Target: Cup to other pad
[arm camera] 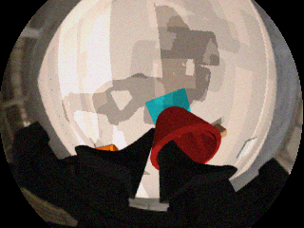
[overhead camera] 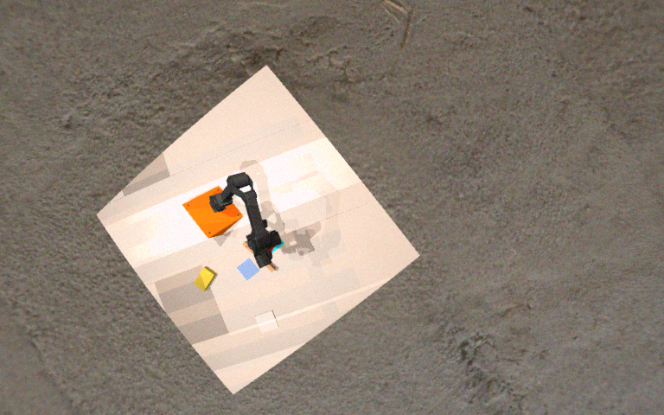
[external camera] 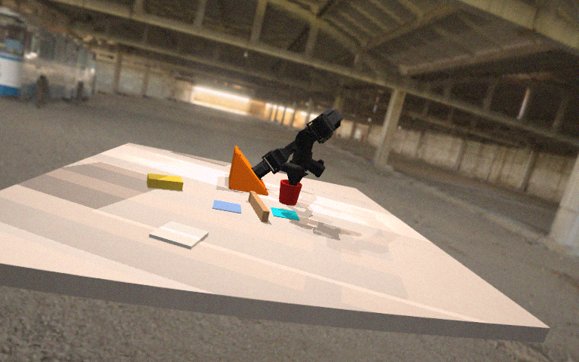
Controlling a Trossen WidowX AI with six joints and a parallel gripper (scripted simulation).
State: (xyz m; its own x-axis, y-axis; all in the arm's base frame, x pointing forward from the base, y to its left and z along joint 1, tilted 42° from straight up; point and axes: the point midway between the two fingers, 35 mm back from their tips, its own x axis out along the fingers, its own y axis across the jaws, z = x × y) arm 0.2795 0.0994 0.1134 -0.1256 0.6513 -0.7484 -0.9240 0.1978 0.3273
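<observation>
1. One thing matters most as I carry the red cup: I keep it upright and move slowly, so that no marbles tip out; I cannot see them inside from any view.
2. I judge the cyan pad to be the target, since the cup hangs just beyond and above it, clear of the worktop; the blue pad lies past the wooden block.
3. I lower straight down, avoiding that block.
4. My pincer is nearly closed, gripping the cup's rim, with the cup hanging directly beneath it.
</observation>
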